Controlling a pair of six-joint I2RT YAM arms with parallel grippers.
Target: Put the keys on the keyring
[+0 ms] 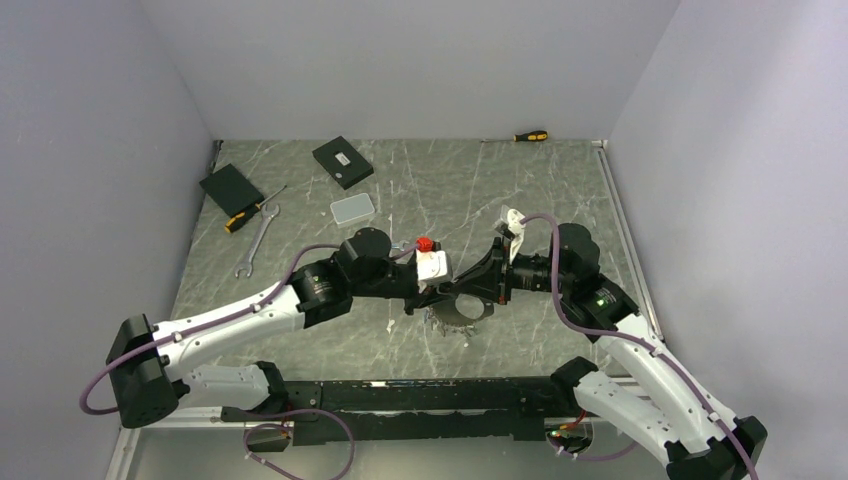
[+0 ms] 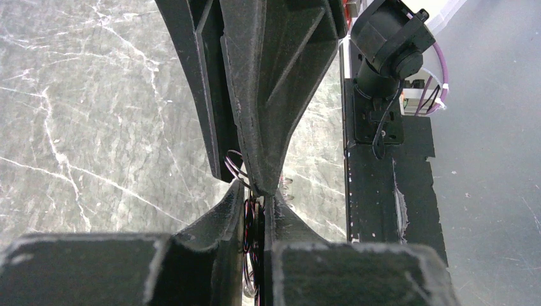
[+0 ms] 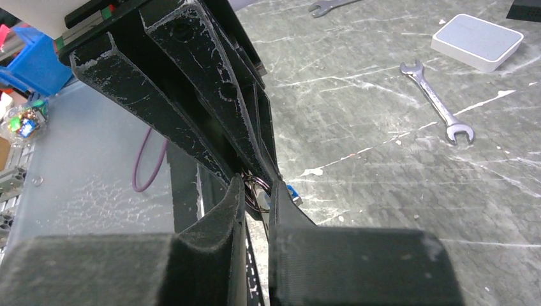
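Fingers of the two arms meet tip to tip over the middle of the counter (image 1: pixel 540 200), a little nearer the arm bases than the far wall. The left fingers (image 2: pixel 237 203) are pinched almost together, with thin wire loops of the keyring (image 1: pixel 470 312) caught in the narrow slot between them. The right fingers (image 3: pixel 236 197) come in from the opposite side and are likewise drawn nearly closed on a loop of that same wire (a small blue tag (image 3: pixel 292 191) peeks out just beside their tips). From above, the dark ring hangs between the two wrists, and its fringe of little silver keys (image 1: pixel 440 322) spreads along its near-left edge; whether they touch the marbled surface I cannot tell. Most of the rest lies well apart to the far left: a silver wrench (image 1: pixel 255 243), a yellow-and-black screwdriver (image 1: pixel 250 212) just beyond it, two flat black boxes (image 1: pixel 231 188) further back, and a pale grey box (image 1: pixel 352 208) to their right. A second screwdriver (image 1: pixel 528 136) rests against the far wall, right of centre.
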